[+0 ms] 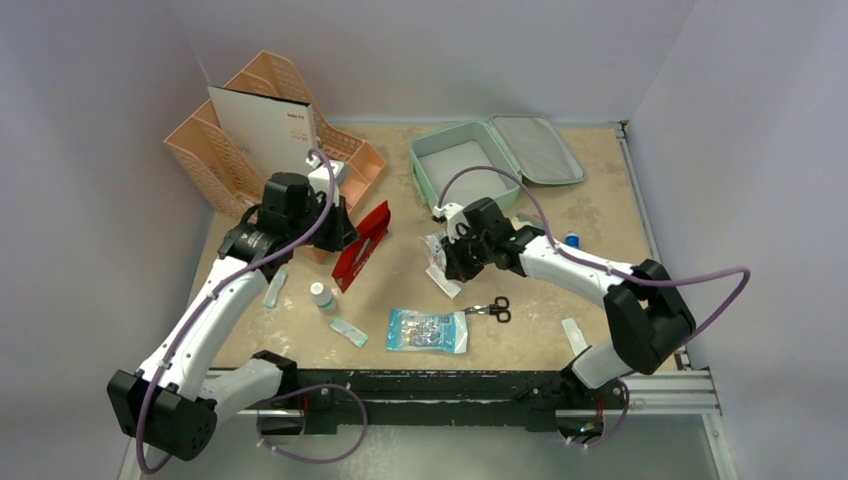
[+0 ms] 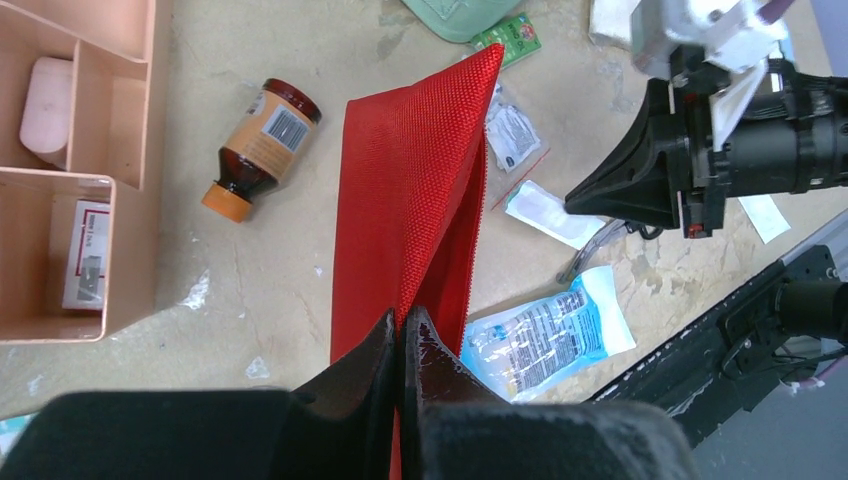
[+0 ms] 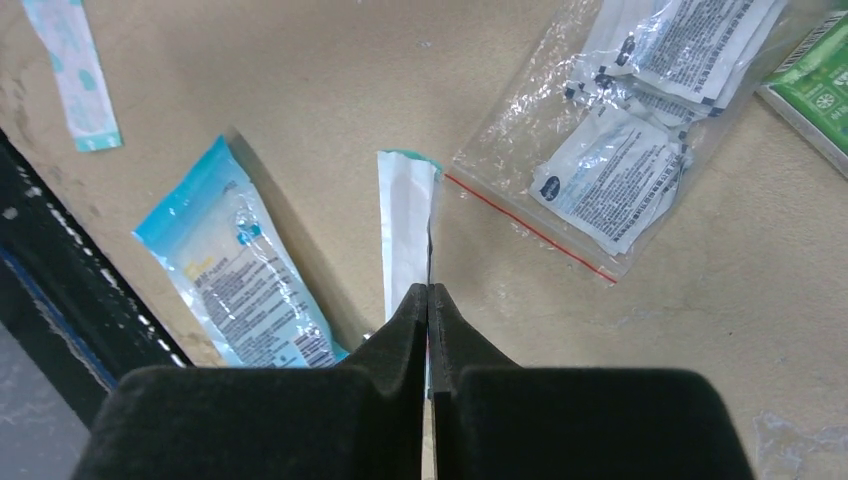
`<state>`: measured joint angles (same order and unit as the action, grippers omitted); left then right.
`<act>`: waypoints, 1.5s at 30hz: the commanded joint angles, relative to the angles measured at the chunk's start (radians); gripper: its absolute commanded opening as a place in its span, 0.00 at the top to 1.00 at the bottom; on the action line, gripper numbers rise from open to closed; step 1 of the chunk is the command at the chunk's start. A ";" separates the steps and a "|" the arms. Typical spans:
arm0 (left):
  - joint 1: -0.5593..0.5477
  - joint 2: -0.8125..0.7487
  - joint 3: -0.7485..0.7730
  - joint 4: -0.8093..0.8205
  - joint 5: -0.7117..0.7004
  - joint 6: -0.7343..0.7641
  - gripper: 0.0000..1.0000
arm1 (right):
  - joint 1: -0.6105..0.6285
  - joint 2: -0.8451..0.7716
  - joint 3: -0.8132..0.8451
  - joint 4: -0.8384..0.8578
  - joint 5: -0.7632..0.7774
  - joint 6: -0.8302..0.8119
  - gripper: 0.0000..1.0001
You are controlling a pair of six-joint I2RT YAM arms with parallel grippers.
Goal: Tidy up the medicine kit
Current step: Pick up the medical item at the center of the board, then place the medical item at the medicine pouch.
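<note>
The mint-green medicine kit (image 1: 452, 160) lies open at the back right, its tray empty and its grey-lined lid (image 1: 540, 148) flat to the right. A corner of it shows in the left wrist view (image 2: 455, 12). My left gripper (image 1: 351, 232) (image 2: 403, 325) is shut on the edge of the flat red pouch (image 1: 362, 247) (image 2: 410, 180) and holds it tilted up off the table. My right gripper (image 1: 441, 267) (image 3: 429, 295) is shut on a thin white flat packet (image 3: 405, 215) (image 1: 444, 284) just above the table, in front of the kit.
The peach organizer (image 1: 225, 165) with a white card stands at the back left. A brown bottle (image 2: 262, 145), a clear bag of sachets (image 3: 620, 130), a green box (image 3: 815, 90), a blue packet (image 1: 428, 330), scissors (image 1: 493, 309) and a small white bottle (image 1: 322, 297) lie on the table.
</note>
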<state>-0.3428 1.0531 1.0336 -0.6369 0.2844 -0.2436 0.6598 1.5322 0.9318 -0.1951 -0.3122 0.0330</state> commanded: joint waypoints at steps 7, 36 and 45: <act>-0.004 0.088 0.029 0.065 0.145 -0.042 1.00 | -0.002 -0.216 0.014 0.099 -0.003 0.058 1.00; -0.004 0.221 0.122 0.013 0.647 -0.126 1.00 | 0.011 -0.231 0.087 0.560 -0.459 -0.296 1.00; -0.004 0.203 0.108 0.008 0.651 -0.117 1.00 | 0.011 -0.260 0.094 0.356 -0.537 -0.467 1.00</act>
<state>-0.3428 1.2900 1.1343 -0.6384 0.8948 -0.3584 0.6670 1.3056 1.0203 0.2508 -0.7803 -0.3252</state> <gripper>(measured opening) 0.004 0.004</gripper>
